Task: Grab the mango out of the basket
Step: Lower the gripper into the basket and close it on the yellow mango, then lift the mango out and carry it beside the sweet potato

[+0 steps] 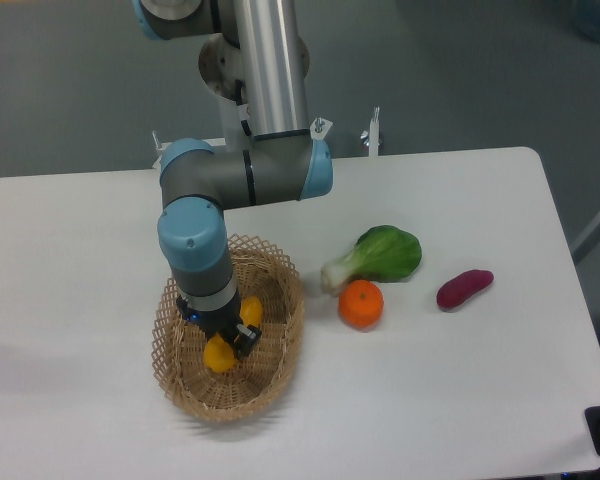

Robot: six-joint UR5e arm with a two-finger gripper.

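The mango (218,356), yellow-orange and elongated, lies inside the oval wicker basket (283,372) at the front left of the table. My gripper (230,338) points straight down into the basket and sits over the mango's middle. Yellow ends of the fruit show on both sides of it, one at the lower left and one at the upper right. One dark finger (244,341) rests against the fruit. The wrist hides the gap between the jaws, so I cannot see whether they press on the mango.
A round orange (361,304) sits just right of the basket. Behind it lies a leafy green vegetable (380,254), and a purple oblong vegetable (464,288) lies further right. The arm's elbow hangs above the table's back left.
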